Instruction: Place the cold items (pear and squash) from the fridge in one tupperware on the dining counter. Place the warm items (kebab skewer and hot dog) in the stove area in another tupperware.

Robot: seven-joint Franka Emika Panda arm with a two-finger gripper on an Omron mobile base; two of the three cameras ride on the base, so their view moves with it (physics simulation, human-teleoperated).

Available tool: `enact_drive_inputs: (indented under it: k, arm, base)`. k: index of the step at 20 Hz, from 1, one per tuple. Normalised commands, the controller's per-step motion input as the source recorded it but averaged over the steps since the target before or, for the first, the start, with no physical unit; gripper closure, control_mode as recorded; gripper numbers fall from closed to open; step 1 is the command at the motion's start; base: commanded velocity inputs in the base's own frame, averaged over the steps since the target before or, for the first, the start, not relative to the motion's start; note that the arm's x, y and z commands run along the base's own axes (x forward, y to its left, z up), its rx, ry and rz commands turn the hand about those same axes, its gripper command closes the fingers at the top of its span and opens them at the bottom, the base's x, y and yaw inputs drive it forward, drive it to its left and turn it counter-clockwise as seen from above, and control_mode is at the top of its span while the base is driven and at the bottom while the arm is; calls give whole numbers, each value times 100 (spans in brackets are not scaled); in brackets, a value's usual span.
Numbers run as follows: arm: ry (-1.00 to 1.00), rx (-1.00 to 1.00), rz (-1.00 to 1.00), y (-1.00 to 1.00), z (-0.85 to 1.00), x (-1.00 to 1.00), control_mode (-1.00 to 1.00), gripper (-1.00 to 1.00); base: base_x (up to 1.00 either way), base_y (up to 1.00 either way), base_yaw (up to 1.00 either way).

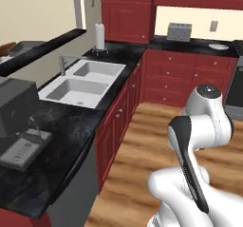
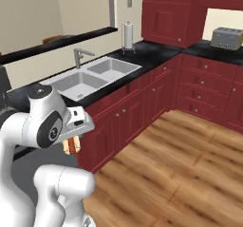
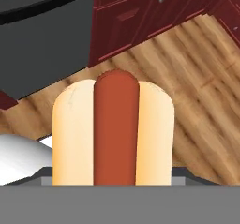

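Note:
A hot dog (image 3: 114,131), a red-brown sausage in a pale bun, stands up between the jaws close to the hand camera and hides the fingertips. In the right base view the hot dog (image 2: 71,146) hangs under my gripper (image 2: 72,139), which is shut on it, beside the folded arm and above the wooden floor. A black-capped ledge (image 1: 45,48) runs behind the sink counter, and a dark grey shape (image 1: 26,46) lies beyond it; I cannot tell what it is. The pear, squash, fridge and kebab skewer are out of view.
The black counter (image 1: 71,126) holds a double sink (image 1: 83,81) with a faucet (image 1: 62,62), a paper towel roll (image 1: 99,36) and a coffee machine (image 1: 16,107). A toaster (image 1: 179,30) sits at the far corner. A stove (image 1: 236,88) is at the right edge. The wooden floor (image 2: 190,174) is open.

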Motion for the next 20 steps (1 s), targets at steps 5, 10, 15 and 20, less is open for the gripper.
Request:
enact_drive_inputs:
  k: [5, 10, 15, 20]
  arm:
    - [0, 0, 0, 0, 0, 0, 100, 100]
    - [0, 0, 0, 0, 0, 0, 100, 100]
    - [0, 0, 0, 0, 0, 0, 100, 100]
    - [0, 0, 0, 0, 0, 0, 100, 100]
  base:
    - [-100, 6, 27]
    - [-100, 49, 21]
    - [-99, 88, 2]
    - [-76, 81, -21]
